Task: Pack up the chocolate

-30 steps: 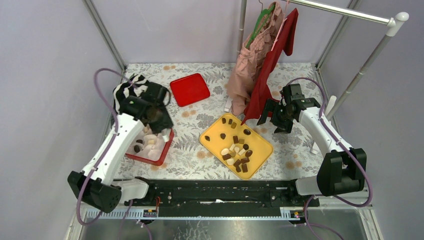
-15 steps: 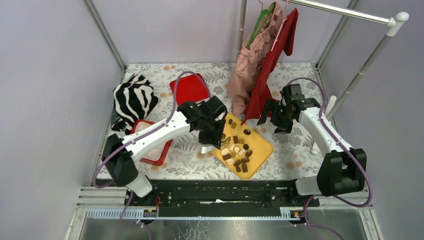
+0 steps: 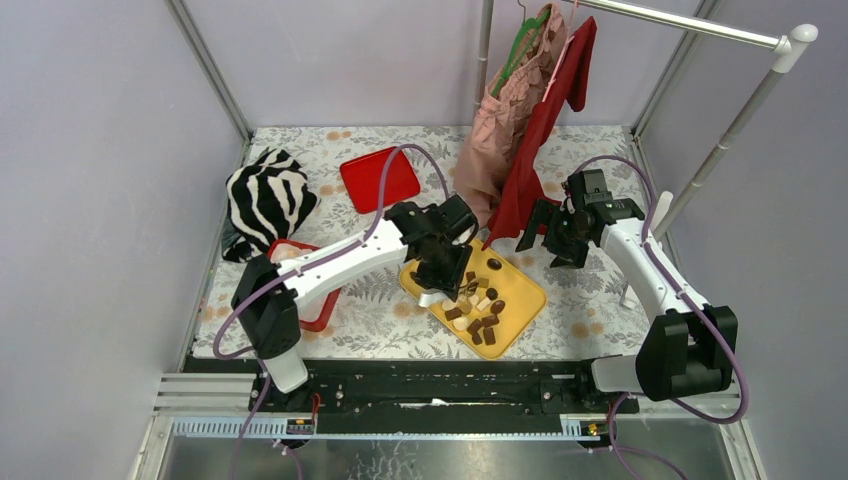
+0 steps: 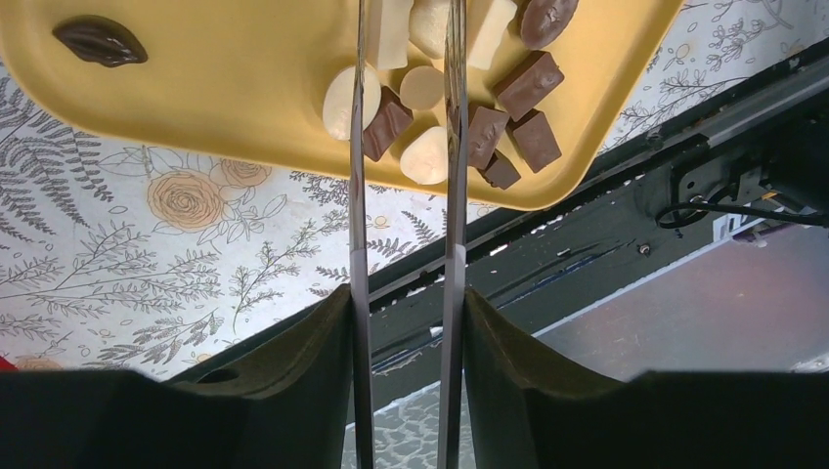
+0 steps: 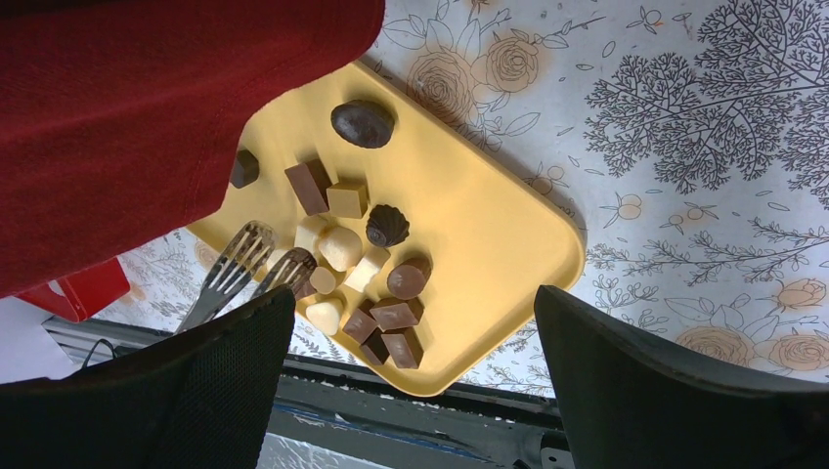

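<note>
The chocolate (image 3: 476, 308), several dark, tan and cream pieces, lies on the yellow tray (image 3: 522, 288). It also shows in the left wrist view (image 4: 518, 83) and the right wrist view (image 5: 396, 313). My left gripper (image 3: 442, 268) is shut on metal tongs (image 4: 357, 195), with the blades apart and their tips over the cluster of pieces. The fork-like tong tips (image 5: 244, 259) touch the pile. My right gripper (image 3: 546, 240) is open and empty above the table to the right of the tray, beside the hanging red cloth.
A red box (image 3: 322, 302) stands left of the tray, its red lid (image 3: 378, 178) behind. A zebra-striped cloth (image 3: 265, 200) lies at the far left. Pink and red garments (image 3: 510, 130) hang from a rail over the tray's back corner. A black frame rail (image 3: 440, 380) runs along the near edge.
My left arm has swung right from the red box to the yellow tray, carrying the tongs over the pieces. The right arm has hardly moved.
</note>
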You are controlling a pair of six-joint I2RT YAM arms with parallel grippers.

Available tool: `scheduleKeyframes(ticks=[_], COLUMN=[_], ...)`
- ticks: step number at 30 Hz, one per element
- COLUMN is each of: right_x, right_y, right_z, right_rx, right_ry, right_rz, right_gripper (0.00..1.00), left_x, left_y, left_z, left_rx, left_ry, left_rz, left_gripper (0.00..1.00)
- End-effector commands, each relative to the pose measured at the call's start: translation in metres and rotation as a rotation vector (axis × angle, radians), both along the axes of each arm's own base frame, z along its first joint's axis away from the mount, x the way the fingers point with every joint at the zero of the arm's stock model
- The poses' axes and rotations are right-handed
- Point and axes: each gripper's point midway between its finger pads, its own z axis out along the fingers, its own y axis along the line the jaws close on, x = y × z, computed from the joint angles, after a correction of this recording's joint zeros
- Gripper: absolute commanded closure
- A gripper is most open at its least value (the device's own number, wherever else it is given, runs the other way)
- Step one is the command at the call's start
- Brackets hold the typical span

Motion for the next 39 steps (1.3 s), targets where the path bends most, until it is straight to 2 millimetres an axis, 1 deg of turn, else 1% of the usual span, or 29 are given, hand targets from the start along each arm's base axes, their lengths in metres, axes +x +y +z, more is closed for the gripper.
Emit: scheduleKeyframes(ticks=[1,8,14,17,22,29,35,37,38,39], right_x=[-0.002,-0.002,-0.001,0.0,0.0,0.001,0.002,0.002,0.002,0.002], right_y=[-0.004,-0.004,-0.003,-0.003,-0.003,-0.003,-0.002,-0.002,-0.002,-0.002], right_z=[0.004,0.002,0.001,0.0,0.0,-0.001,-0.002,-0.001,-0.001,-0.001], right_rx=[-0.014,-0.015,-0.012,-0.012,-0.012,-0.012,-0.005,-0.008,-0.009,-0.009], right_ry=[-0.018,-0.013,-0.009,-0.008,-0.005,-0.003,0.0,-0.002,0.0,-0.001], right_rz=[0.001,0.001,0.002,0.001,0.0,0.0,0.002,0.001,0.001,0.001], right_gripper=[0.0,0.0,0.0,0.0,0.0,0.0,0.0,0.0,0.0,0.0], left_x=[0.005,0.0,0.0,-0.003,-0.004,-0.006,-0.004,-0.003,-0.003,-0.003], left_y=[-0.014,-0.008,-0.003,0.0,-0.001,0.006,0.002,0.001,0.002,0.002], left_z=[0.007,-0.005,-0.012,-0.018,-0.02,-0.025,-0.028,-0.028,-0.028,-0.028], left_rx=[-0.02,0.032,0.07,0.085,0.087,0.116,0.118,0.119,0.122,0.124], left_ry=[-0.052,-0.037,-0.033,-0.021,-0.014,-0.004,0.001,-0.005,-0.006,-0.008], left_rz=[-0.048,-0.058,-0.054,-0.061,-0.066,-0.072,-0.078,-0.082,-0.083,-0.085], left_gripper=[0.52,0.53,0.58,0.59,0.59,0.58,0.59,0.62,0.66,0.72])
